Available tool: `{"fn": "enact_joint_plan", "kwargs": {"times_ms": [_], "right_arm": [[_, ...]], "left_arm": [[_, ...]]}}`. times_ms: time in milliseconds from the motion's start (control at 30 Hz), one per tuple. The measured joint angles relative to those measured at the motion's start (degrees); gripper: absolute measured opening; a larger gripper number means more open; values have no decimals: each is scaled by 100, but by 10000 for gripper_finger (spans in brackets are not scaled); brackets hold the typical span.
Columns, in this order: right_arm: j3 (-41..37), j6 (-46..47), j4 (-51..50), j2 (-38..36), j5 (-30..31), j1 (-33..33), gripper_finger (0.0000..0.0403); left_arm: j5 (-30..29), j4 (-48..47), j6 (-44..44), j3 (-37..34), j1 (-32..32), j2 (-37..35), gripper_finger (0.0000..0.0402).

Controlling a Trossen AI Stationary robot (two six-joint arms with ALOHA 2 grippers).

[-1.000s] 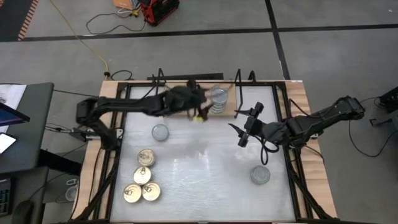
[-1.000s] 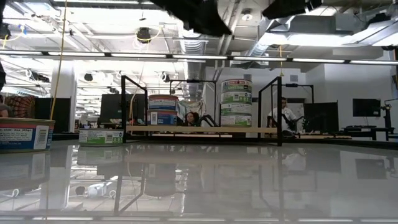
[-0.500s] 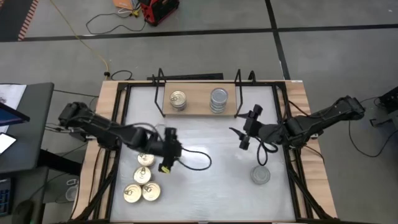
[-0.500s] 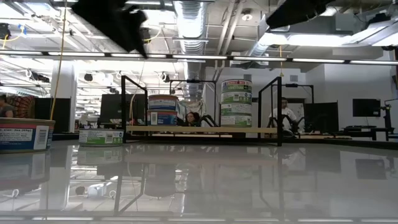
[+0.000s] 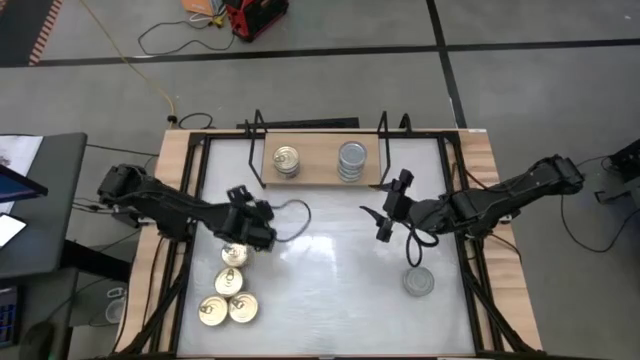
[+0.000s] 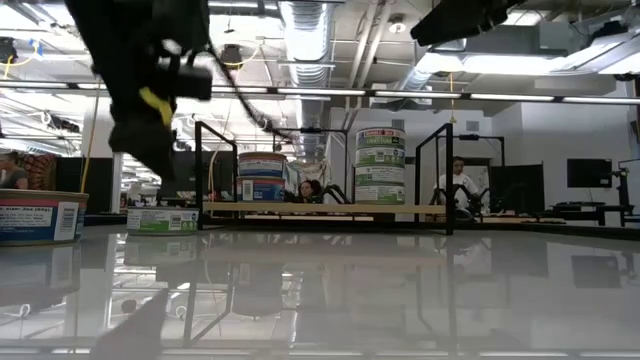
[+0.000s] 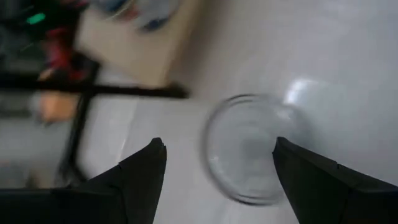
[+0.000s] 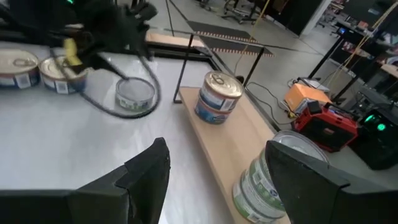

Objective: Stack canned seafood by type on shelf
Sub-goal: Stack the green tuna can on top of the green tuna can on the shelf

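- Four gold-lidded tins (image 5: pixel 227 295) sit grouped toward 8 o'clock on the white tabletop (image 5: pixel 330 290); two lie side by side nearest the front edge, and two more run in a line back from them.
- The left hand (image 5: pixel 243 222) hangs over the tabletop's left half at about 9 o'clock, just beyond the farthest gold tin. Its dark fingers (image 7: pixel 140 174) stand apart and hold nothing.
- In the left wrist view a silver-lidded tin (image 7: pixel 252 149) lies flat on the tabletop between those spread fingers; the picture is too blurred to tell whether they touch it. In the right wrist view the same tin (image 8: pixel 135 94) lies beside the left arm.
- The shelf (image 5: pixel 318 170), a light-wood board in a black wire frame, stands at 12 o'clock along the far edge of the tabletop.
- On the shelf's left part stands a short stack of blue-labelled tins with a gold lid (image 5: pixel 287 159) on top.
- On the shelf's right part stands a taller stack of green-labelled tins with a silver lid (image 5: pixel 351 157); in the low view it rises higher than the blue stack.
- The right hand (image 5: pixel 382 208) hovers at about 2 o'clock, just in front of the shelf's right end, fingers (image 8: pixel 146 177) spread and empty.
- A lone silver-lidded tin (image 5: pixel 419 282) rests at 4 o'clock, well apart from the others, in front of the right arm.
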Motion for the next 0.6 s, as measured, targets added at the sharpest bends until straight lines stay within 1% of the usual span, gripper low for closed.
{"fn": "enact_joint_plan", "kwargs": {"times_ms": [67, 133, 200, 267, 400, 500, 600], "right_arm": [[0, -43, 42, -6, 2, 40, 292], [0, -88, 130, -19, 1, 54, 292], [0, -191, 221, -40, -3, 91, 292], [2, -224, 273, -56, -2, 133, 292], [2, -244, 245, -50, -3, 148, 292], [2, -246, 253, -50, -3, 134, 292], [2, -297, 274, -50, -1, 134, 292]], "left_arm": [[-147, -13, -226, -219, 188, 6, 283], [-152, 16, -266, -376, 356, 4, 283], [41, 234, -132, -569, 490, 4, 283], [365, 633, 74, -755, 562, 6, 283], [485, 1393, 555, -907, 496, -16, 283], [595, 2188, 1019, -920, 408, -9, 283], [1132, 3208, 1628, -927, 371, 2, 283]]}}
